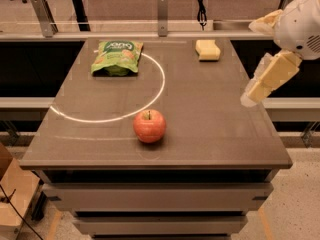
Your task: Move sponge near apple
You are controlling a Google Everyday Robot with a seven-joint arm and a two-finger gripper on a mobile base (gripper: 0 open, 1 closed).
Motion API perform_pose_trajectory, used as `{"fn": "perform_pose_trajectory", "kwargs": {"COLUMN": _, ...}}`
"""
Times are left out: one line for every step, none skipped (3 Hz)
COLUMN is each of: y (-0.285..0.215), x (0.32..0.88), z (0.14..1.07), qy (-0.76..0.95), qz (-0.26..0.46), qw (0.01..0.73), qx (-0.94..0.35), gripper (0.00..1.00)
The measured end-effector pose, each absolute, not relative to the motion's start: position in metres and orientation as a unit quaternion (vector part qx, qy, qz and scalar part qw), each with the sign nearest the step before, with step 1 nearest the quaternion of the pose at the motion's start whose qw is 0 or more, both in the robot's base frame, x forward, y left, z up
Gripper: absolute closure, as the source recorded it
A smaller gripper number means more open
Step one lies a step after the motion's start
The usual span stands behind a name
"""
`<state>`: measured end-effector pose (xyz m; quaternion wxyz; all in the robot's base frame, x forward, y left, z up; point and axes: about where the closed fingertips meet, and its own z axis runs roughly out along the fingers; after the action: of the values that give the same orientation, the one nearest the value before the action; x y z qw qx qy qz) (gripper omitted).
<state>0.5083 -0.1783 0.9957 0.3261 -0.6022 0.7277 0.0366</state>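
Observation:
The pale yellow sponge lies flat at the table's far right corner. The red-orange apple stands upright near the middle of the front edge, just outside a white painted arc. My gripper hangs over the table's right edge, in front of and to the right of the sponge and well apart from it. Its two pale yellow fingers are spread apart and hold nothing.
A green snack bag lies at the far left of the dark table, inside the white arc. A metal rail with posts runs behind the table. A cardboard box sits on the floor at the left.

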Motion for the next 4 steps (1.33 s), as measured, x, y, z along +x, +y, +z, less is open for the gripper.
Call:
{"fn": "perform_pose_trajectory", "kwargs": {"y": -0.172, "x": 0.535, "z": 1.001, "qy": 0.719, "qz": 0.052, "qw": 0.369, "qx": -0.587, "gripper": 0.0}}
{"fn": "perform_pose_trajectory", "kwargs": {"y": -0.176, "x": 0.566, "z": 0.998, "qy": 0.725, "qz": 0.047, "qw": 0.395, "qx": -0.562, "gripper": 0.0}}
{"fn": "perform_pose_trajectory", "kwargs": {"y": -0.187, "x": 0.593, "z": 0.992, "qy": 0.737, "qz": 0.05, "qw": 0.417, "qx": -0.53, "gripper": 0.0}}
{"fn": "perform_pose_trajectory", "kwargs": {"y": -0.196, "x": 0.624, "z": 0.98, "qy": 0.748, "qz": 0.07, "qw": 0.431, "qx": -0.5, "gripper": 0.0}}
